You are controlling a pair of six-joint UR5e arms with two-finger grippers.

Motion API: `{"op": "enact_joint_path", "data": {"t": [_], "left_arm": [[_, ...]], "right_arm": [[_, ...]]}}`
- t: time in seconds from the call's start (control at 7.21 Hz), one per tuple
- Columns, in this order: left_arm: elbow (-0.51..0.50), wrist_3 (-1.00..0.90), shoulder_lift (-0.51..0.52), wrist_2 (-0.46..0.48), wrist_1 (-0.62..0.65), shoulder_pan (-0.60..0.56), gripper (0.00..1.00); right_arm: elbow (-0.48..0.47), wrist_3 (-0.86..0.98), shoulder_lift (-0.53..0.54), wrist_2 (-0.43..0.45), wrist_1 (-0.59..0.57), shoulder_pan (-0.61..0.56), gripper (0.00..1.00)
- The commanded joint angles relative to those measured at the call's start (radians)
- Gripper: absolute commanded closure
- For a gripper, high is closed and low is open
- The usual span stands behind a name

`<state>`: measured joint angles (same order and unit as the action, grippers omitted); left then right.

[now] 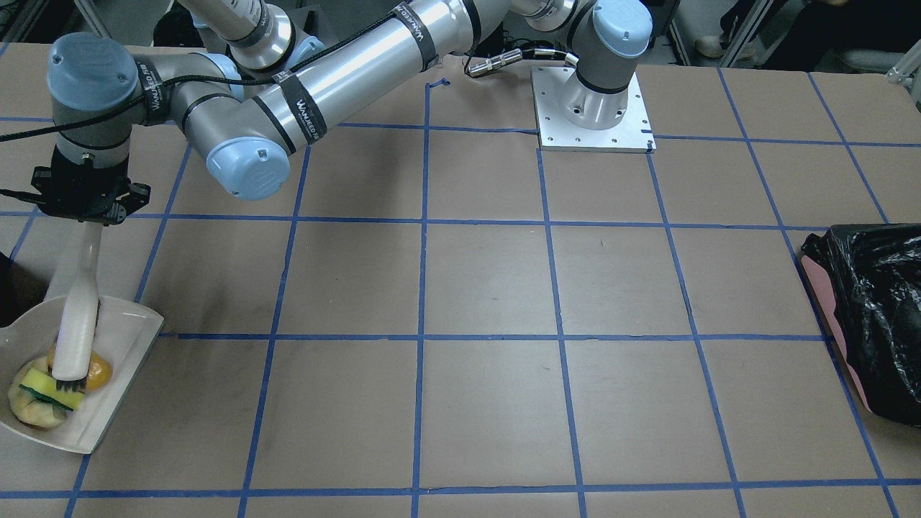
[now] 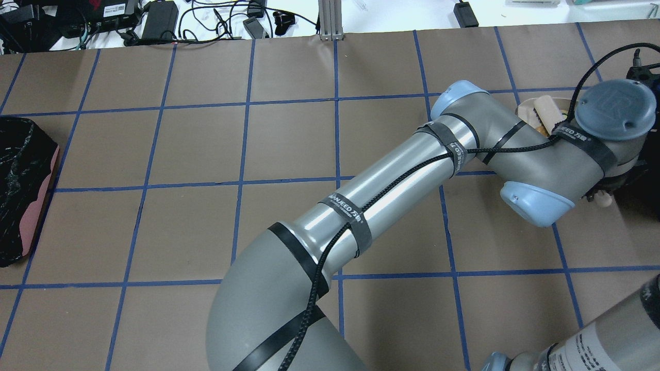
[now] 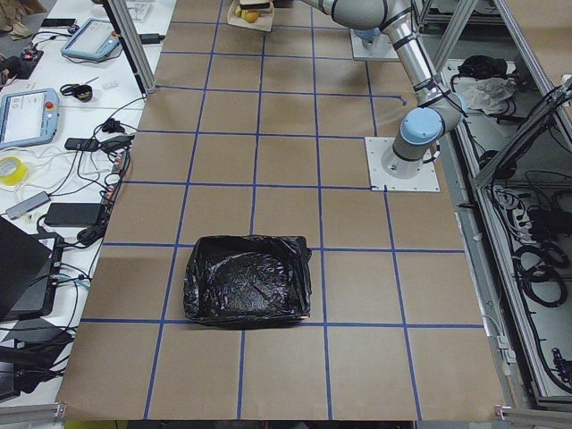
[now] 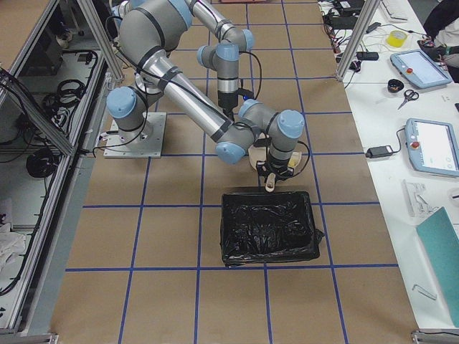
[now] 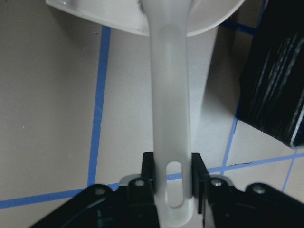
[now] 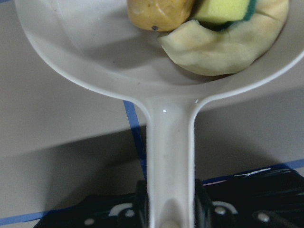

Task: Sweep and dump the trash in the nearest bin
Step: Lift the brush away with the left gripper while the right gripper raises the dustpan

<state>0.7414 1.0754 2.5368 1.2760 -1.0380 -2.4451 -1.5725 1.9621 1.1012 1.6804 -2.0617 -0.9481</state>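
Note:
The trash lies in a white dustpan [image 1: 122, 338]: a yellow sponge wedge with a green edge [image 1: 36, 380], a beige lump [image 1: 30, 416] and an orange-brown lump [image 1: 99, 371]. The right wrist view shows them at the pan's far side: sponge [image 6: 223, 8], beige lump [image 6: 223, 47], orange lump [image 6: 159, 14]. My left gripper [image 1: 86, 212] is shut on a white brush [image 1: 78, 316], and the brush's black bristles rest on the sponge. My right gripper [image 6: 168, 199] is shut on the dustpan's handle [image 6: 168, 142]; it is out of the front view.
A black-bagged bin [image 4: 269, 233] stands right beside the dustpan, and it shows in the left wrist view [image 5: 275, 85]. A second black bin [image 1: 870, 316] sits at the table's other end. My left arm [image 2: 392, 185] reaches across the table.

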Motion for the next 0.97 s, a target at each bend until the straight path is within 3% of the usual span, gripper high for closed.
{"op": "enact_joint_path", "data": {"t": [0.0,0.28,0.55,0.83], "left_arm": [[0.161,-0.146,-0.094,0.008,-0.011,0.098,1.00],[0.286,-0.279,-0.189,0.031,-0.049,0.211,1.00],[0.393,-0.424,-0.289,0.116,-0.153,0.300,1.00],[0.587,-0.552,-0.413,0.181,-0.188,0.354,1.00]], "right_arm": [[0.000,0.001,0.000,-0.002,0.000,0.000,1.00],[0.000,0.001,0.005,-0.004,-0.002,0.000,1.00],[0.003,0.001,0.008,-0.004,0.000,0.000,1.00],[0.006,0.000,0.014,-0.010,0.012,0.000,1.00]]}}
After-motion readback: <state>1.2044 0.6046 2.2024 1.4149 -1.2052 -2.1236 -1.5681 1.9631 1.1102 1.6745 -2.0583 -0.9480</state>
